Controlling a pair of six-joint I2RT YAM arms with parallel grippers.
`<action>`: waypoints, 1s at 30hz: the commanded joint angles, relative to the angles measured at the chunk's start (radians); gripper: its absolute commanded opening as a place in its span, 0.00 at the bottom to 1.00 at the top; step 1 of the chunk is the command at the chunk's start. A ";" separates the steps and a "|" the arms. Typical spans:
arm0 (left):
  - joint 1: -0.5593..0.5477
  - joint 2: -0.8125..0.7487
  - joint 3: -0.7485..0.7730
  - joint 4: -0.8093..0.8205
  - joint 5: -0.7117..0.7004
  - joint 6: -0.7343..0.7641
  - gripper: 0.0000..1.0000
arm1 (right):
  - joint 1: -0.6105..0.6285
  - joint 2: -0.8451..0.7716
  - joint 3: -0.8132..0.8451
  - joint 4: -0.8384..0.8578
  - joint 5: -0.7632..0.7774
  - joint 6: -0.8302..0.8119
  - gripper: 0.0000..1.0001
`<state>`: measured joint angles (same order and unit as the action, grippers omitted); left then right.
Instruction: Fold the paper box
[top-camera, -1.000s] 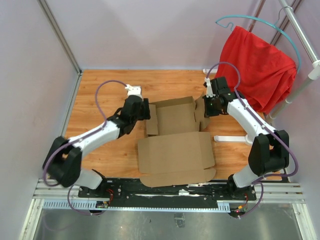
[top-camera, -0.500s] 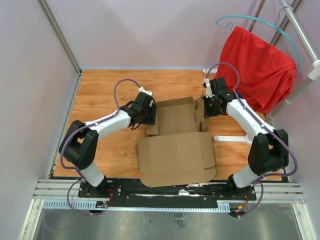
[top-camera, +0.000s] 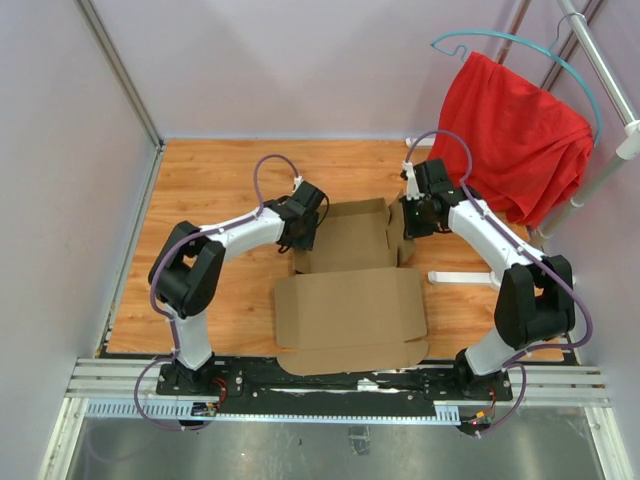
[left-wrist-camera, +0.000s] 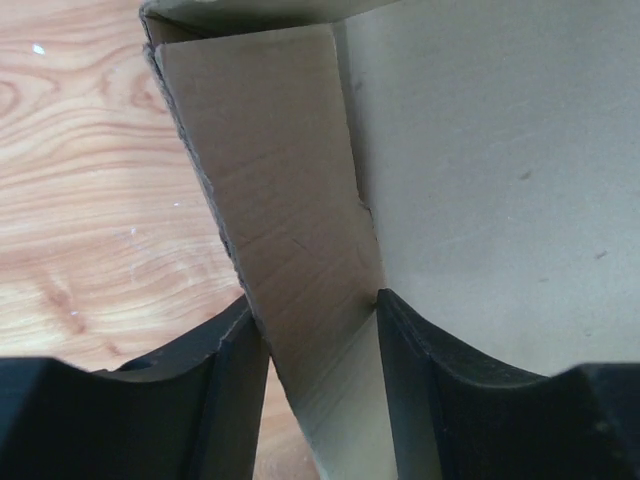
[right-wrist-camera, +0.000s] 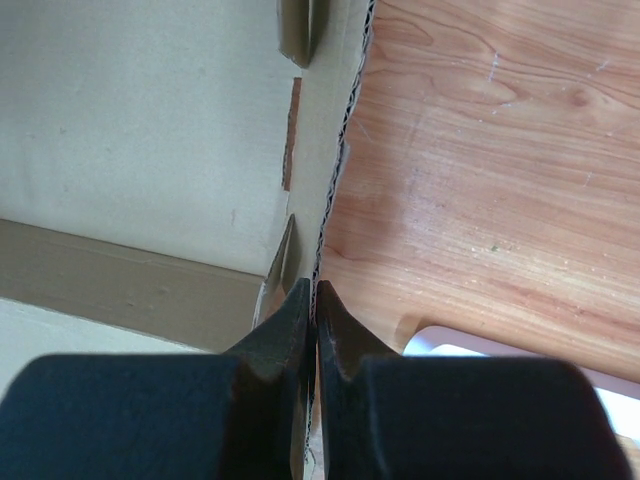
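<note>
Cardboard, plain brown, sits right in the middle of the bench: the paper box lies between the two arms. Its big near panel is flat, and its near flap reaches the bench edge by the arm bases. The far half is partly raised, with side flaps standing up at both ends.

On the left side, the left claw is at the box's far left corner. From its wrist camera, the left claw has its fingers set about half apart. The upright left flap slants through the gap between them. One finger meets the flap's raw outer edge and the other sits at the crease. It straddles the flap, and I can't say it's pinching it firmly.

Over on the right, the right claw is at the far right corner. Close up, the right claw is squeezed nearly closed on the corrugated edge of the right side wall, a thin, tight pinch.

Beside that arm a small white piece lies on the wood. Behind it, a red cloth hangs on a teal hanger.
</note>
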<state>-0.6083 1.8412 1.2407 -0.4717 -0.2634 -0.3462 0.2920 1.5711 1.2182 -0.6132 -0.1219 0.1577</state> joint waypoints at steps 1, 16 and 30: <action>-0.050 0.041 0.117 -0.163 -0.203 0.030 0.48 | 0.035 0.016 -0.007 0.012 0.011 0.011 0.04; -0.067 0.175 0.216 -0.324 -0.392 0.016 0.09 | 0.044 0.020 -0.029 0.039 0.014 0.013 0.05; -0.067 0.149 0.172 -0.252 -0.314 0.021 0.03 | 0.043 0.030 -0.027 0.049 -0.009 0.023 0.06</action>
<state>-0.6727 2.0056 1.4414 -0.7372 -0.5880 -0.3439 0.3248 1.5867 1.1946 -0.5724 -0.1307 0.1795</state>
